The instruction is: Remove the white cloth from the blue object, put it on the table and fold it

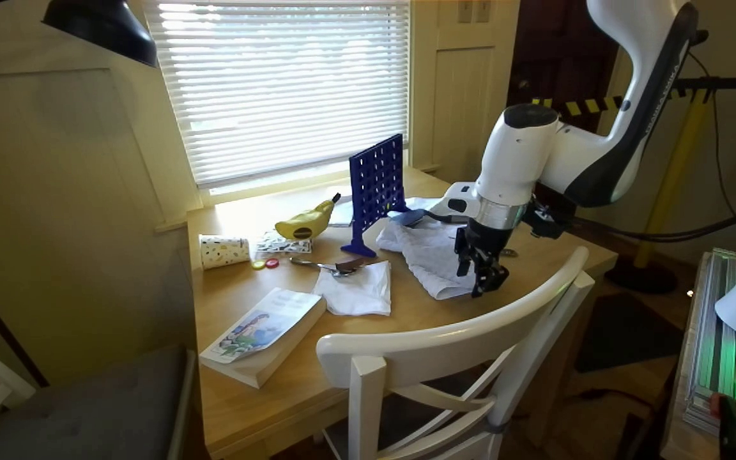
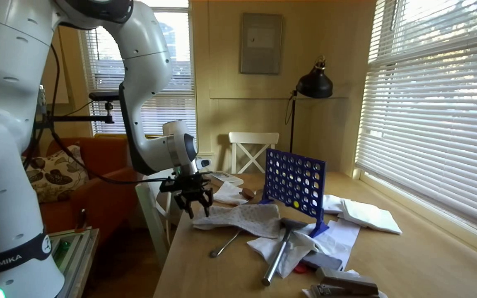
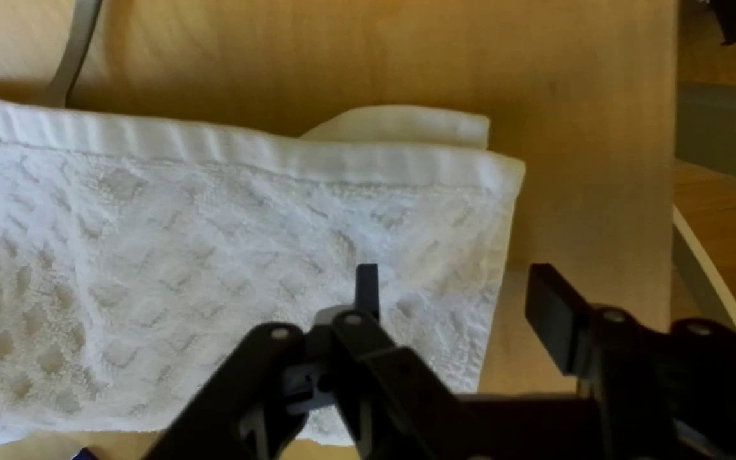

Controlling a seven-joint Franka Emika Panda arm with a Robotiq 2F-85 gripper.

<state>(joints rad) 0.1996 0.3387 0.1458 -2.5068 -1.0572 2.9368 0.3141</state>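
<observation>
The soft white textured cloth (image 3: pixel 214 255) lies flat and a little rumpled on the light-brown wooden table (image 2: pixel 193 269), clear of the upright dark-blue plastic rack (image 1: pixel 377 182) with its rows of round holes. One short end points toward the table edge by the white wooden chair (image 1: pixel 451 348). So the removing looks finished to me, and I take the folding to be the step in hand, probably early on; from the wrist, a second layer shows just past the hem, so at least that corner is doubled.

The black two-fingered pincer (image 3: pixel 455 287) is spread, with nothing pinched that I can see. One finger stands over the cloth, the other beyond its short end, over bare wood. Whether either tip touches anything, I can't tell.

The next move, I'd say, calls for getting low enough to straddle that end, squeezing until the fabric truly bunches between the tips, then lifting and carrying it back over the rest, toward the rack. Catching only the top layer could undo the doubling. A slim metal utensil (image 2: pixel 226 244) reaches the long hem and vanishes there, perhaps underneath, so it might drag along.
</observation>
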